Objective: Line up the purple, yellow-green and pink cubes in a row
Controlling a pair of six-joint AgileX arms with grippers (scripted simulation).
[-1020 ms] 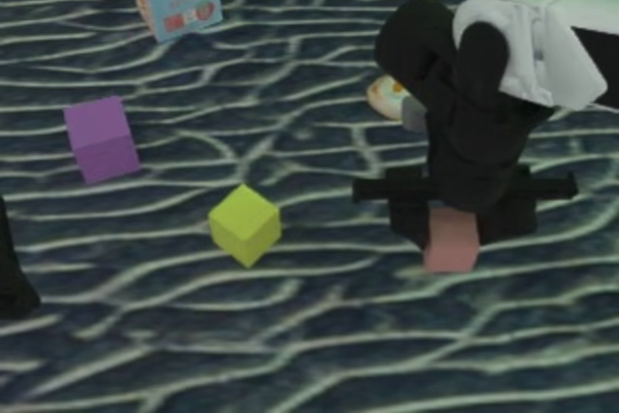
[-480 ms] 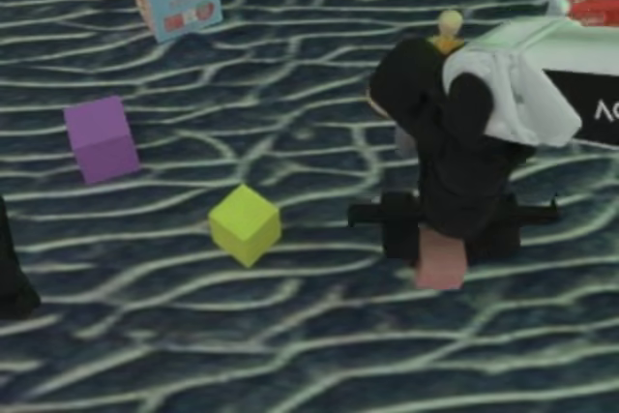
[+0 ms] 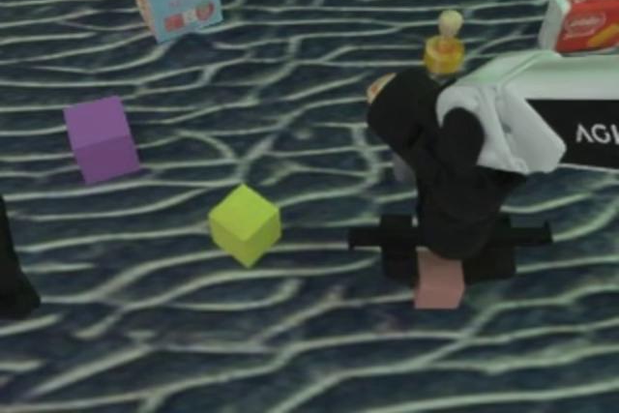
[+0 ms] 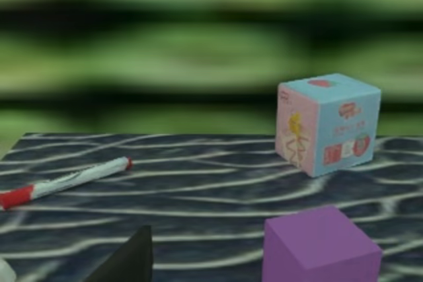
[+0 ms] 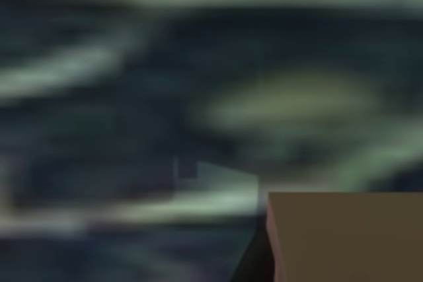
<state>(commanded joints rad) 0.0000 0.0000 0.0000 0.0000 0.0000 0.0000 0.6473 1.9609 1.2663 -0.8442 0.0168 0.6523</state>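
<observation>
Three cubes: right tool (image 3: pixel 440 273), clenched on the pink cube (image 3: pixel 438 285), has carried it toward the front of the table, purple cube (image 3: pixel 101 138) waiting.

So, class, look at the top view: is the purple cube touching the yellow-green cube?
No, the purple cube sits apart from the yellow-green cube, with bare table between them.

rendered simulation | dark rippled table (image 3: pixel 309 355) | blurred green backdrop (image 4: pixel 132 44)
</observation>
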